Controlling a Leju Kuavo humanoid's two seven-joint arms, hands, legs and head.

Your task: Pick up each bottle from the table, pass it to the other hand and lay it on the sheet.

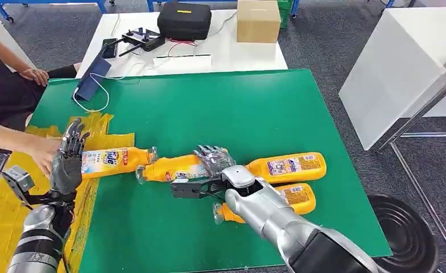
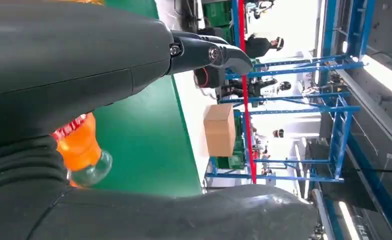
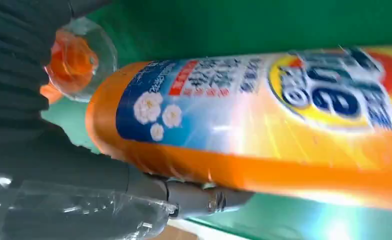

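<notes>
Several orange detergent bottles lie on the green table (image 1: 238,102). My right hand (image 1: 212,164) is open over the middle bottle (image 1: 172,169); up close its label (image 3: 264,100) faces the camera, with dark fingers (image 3: 204,200) beneath it. My left hand (image 1: 68,162) stands with fingers spread upward, holding nothing, at the base end of another bottle (image 1: 115,158) that lies partly on the yellow sheet (image 1: 4,205). That bottle's clear cap (image 2: 86,162) shows past my left palm. Two more bottles (image 1: 289,166) (image 1: 297,198) lie to the right of my right hand.
A person sits at the left; one of their hands (image 1: 38,151) is right beside my left hand, the other (image 1: 36,75) rests at the table's far-left corner. A white table behind carries a black case (image 1: 184,20), a cardboard box (image 1: 258,20) and cables.
</notes>
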